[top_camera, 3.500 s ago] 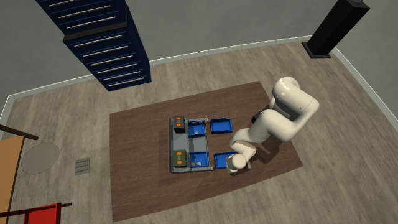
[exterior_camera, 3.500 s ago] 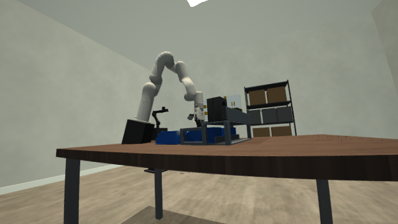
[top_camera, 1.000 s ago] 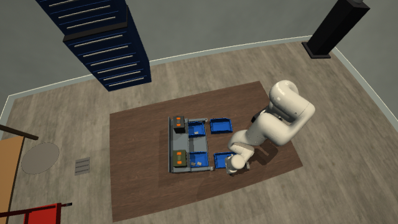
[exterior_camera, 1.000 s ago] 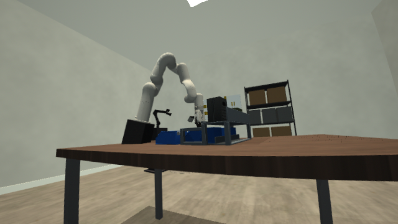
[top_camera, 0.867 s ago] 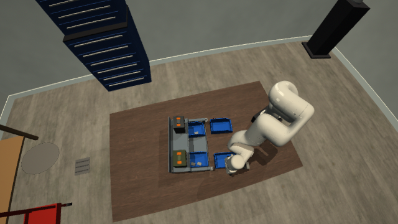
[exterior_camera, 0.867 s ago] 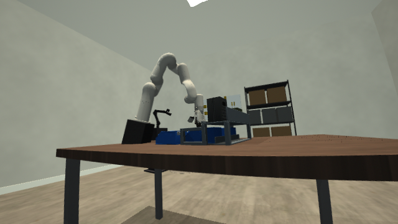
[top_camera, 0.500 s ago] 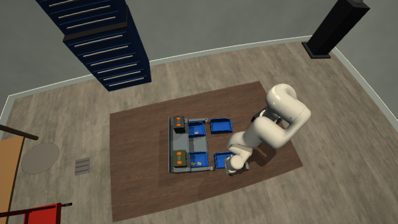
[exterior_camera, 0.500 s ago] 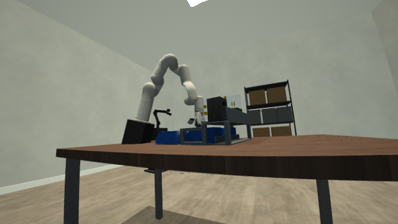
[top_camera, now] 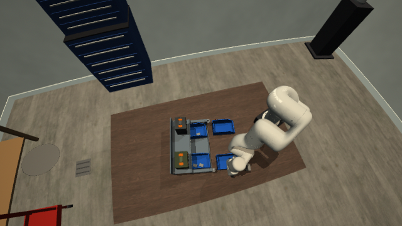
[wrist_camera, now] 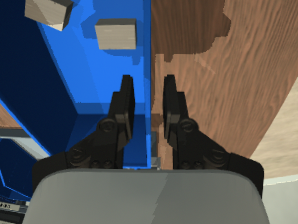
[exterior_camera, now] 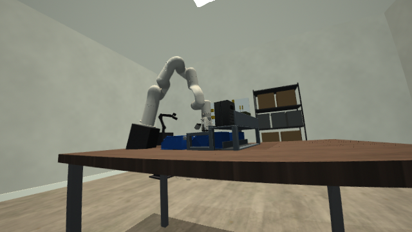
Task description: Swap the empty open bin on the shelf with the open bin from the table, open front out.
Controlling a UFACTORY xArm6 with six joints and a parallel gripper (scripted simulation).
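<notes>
The grey shelf holds a blue bin at the far end and a blue bin at the near end, both with parts; the middle place between them holds no bin. An empty blue bin stands on the table in front of the shelf. A second blue bin stands on the table, with two tan parts inside. My gripper is partly open, its fingers astride this bin's side wall, a gap on each side. It also shows in the overhead view.
A black box and a green box sit on the shelf's top board. The arm's base stands at the table's right side. The table edge lies close to the right of the gripper.
</notes>
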